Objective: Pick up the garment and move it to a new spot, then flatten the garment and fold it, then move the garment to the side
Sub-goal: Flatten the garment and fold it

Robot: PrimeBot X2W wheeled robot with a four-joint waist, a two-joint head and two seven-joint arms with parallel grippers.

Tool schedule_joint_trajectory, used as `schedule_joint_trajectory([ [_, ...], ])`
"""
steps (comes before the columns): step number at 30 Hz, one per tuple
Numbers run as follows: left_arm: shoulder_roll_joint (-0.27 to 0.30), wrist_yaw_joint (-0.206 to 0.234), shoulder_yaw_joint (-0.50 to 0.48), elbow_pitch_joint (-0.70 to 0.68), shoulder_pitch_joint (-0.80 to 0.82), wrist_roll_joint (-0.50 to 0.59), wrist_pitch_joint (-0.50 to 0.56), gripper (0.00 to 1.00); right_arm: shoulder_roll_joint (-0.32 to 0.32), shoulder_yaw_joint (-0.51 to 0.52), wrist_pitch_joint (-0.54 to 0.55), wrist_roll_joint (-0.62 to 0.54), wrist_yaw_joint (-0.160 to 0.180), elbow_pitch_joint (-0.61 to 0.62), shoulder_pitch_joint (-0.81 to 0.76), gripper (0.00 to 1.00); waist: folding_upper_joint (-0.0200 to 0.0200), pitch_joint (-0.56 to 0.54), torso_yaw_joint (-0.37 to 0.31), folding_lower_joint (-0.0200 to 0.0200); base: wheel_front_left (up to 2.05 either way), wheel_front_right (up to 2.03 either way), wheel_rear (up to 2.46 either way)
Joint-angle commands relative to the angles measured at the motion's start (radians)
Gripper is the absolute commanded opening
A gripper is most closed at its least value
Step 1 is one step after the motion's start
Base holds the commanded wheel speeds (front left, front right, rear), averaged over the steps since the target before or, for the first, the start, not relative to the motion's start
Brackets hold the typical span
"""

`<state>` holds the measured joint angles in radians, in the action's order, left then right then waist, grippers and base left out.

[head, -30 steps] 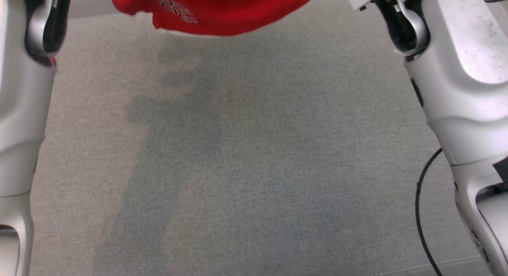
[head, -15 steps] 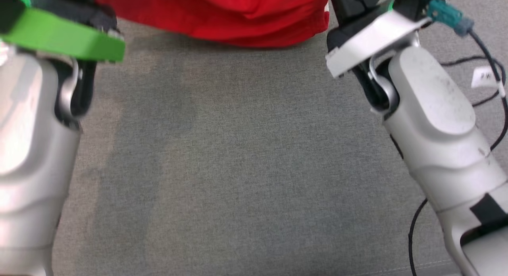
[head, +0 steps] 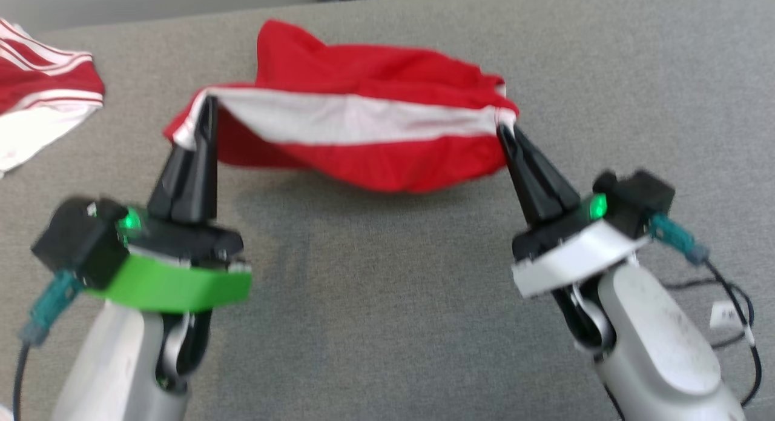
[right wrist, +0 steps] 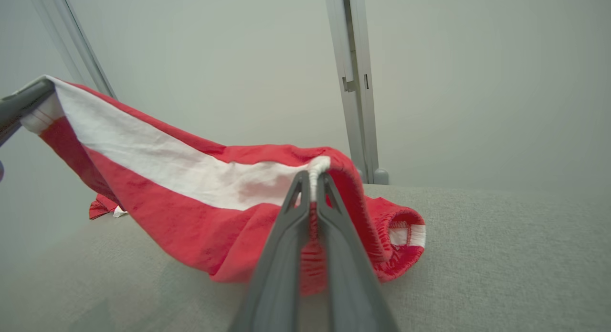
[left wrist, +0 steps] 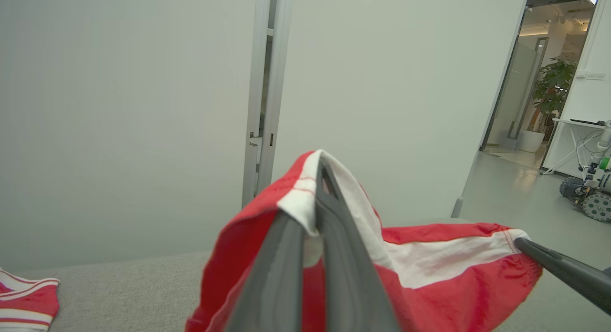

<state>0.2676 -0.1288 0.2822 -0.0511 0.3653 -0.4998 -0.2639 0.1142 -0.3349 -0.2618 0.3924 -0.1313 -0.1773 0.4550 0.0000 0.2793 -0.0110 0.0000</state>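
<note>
- Garment point(head: 363, 160), where?
- Strung between my grippers, far part resting on the grey surface point(head: 387, 300).
- Grip?
- Left gripper point(head: 209, 103) pinches its left corner, right gripper point(head: 502, 130) its right. Long axis left-right, both arms equally near.

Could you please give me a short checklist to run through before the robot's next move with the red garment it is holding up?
1. Left claw shut on the white band of the red garment: ok.
2. Right claw shut on the band's other end: ok.
3. Band spans between the claws with no visible twist: ok.
4. Garment flat: not ok, its far part lies bunched on the grey fabric surface.
5. Only one layer pinched in each claw: cannot tell.
6. Second striped garment lies apart, off to the left: ok.
</note>
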Motion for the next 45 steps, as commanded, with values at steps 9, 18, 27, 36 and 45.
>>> schedule_joint_trajectory([
  [9,-0.003,-0.001,-0.019,-0.164,-0.32,0.046,-0.001,0.0,-0.02,0.069,0.048,-0.013,0.001,0.204,-0.357,0.0,0.0,-0.208,0.008,0.0,0.0,0.0,0.0],
  [18,0.009,0.013,-0.006,-0.171,-0.405,0.002,0.038,0.0,-0.046,0.12,0.154,-0.072,0.001,0.315,-0.492,0.0,0.0,-0.203,-0.005,0.0,0.0,0.0,0.0],
  [27,0.022,-0.001,0.065,0.08,-0.167,-0.02,0.037,0.0,-0.062,0.147,0.128,-0.045,0.001,0.191,-0.411,0.0,0.0,-0.113,-0.006,0.0,0.0,0.0,0.0],
  [36,-0.005,-0.003,0.24,0.447,0.196,-0.075,0.025,0.0,-0.062,0.165,0.066,-0.038,0.001,0.005,-0.241,0.0,0.0,0.01,-0.025,0.0,0.0,0.0,0.0],
  [45,-0.042,-0.003,0.383,0.749,0.451,-0.131,0.006,0.0,-0.062,0.161,0.019,-0.042,0.001,-0.134,-0.111,0.0,0.0,0.099,-0.06,0.0,0.0,0.0,0.0],
])
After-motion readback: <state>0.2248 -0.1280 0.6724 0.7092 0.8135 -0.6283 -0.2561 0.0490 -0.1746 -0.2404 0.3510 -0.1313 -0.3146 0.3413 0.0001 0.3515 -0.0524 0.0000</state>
